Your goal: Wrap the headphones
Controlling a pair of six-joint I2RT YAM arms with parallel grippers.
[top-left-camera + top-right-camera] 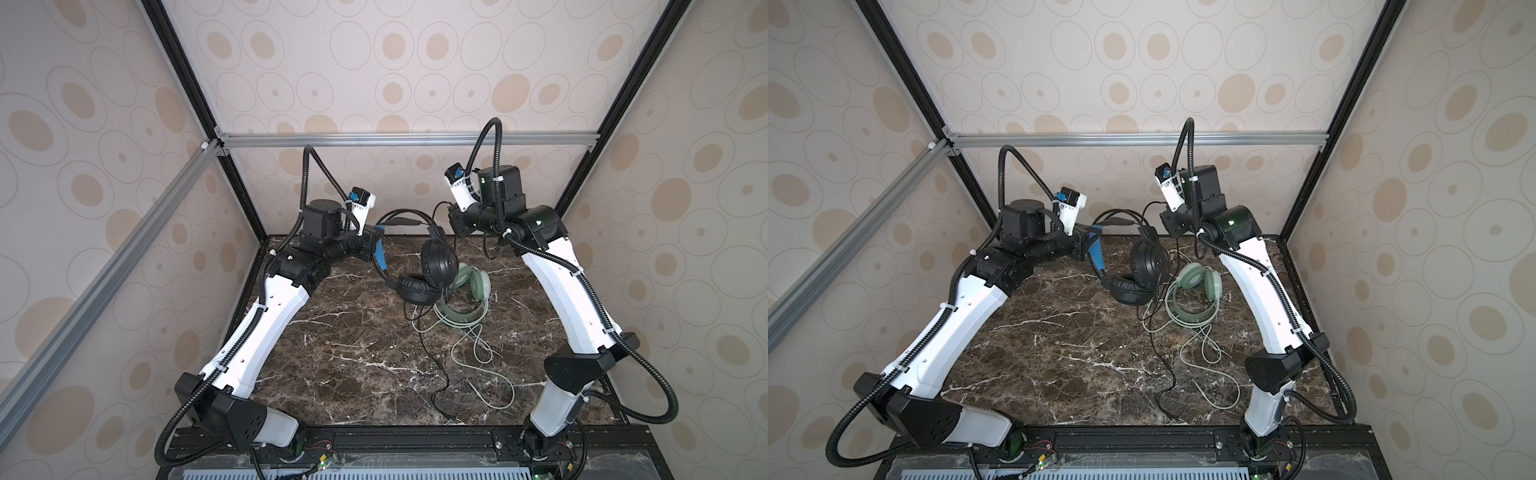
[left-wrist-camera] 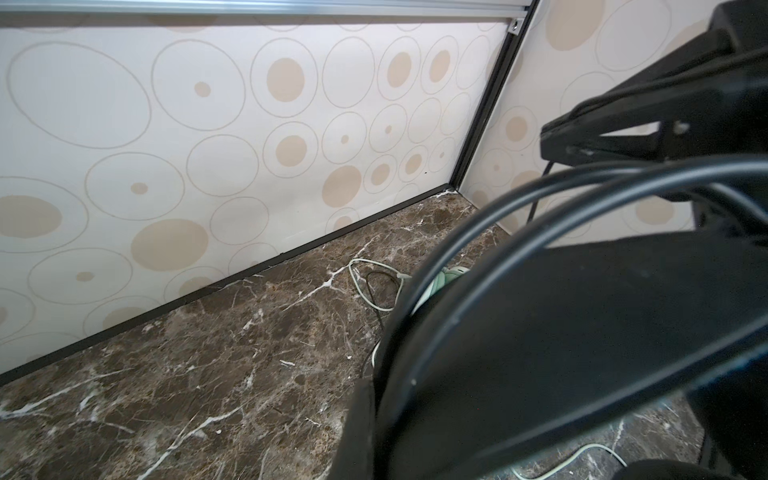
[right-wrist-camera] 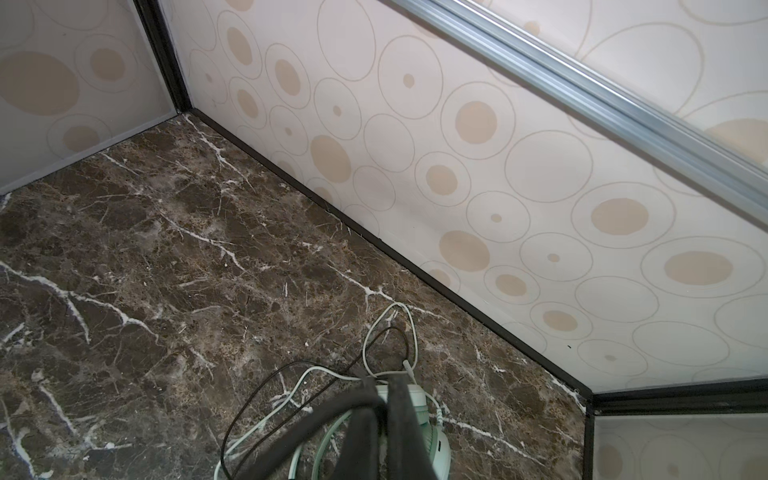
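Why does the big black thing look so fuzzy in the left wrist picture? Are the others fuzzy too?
Left wrist view: the black headphones hang right by the lens, so they are out of focus, while the marble table looks sharp. Right wrist view: the right gripper, close to the lens, is blurred too. Both top views: sharp, evenly lit, only soft shadows.

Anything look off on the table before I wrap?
Yes. The black cable and the green cable cross and tangle around the green headphones, below the lifted black headphones. Winding one cable could drag the other along.
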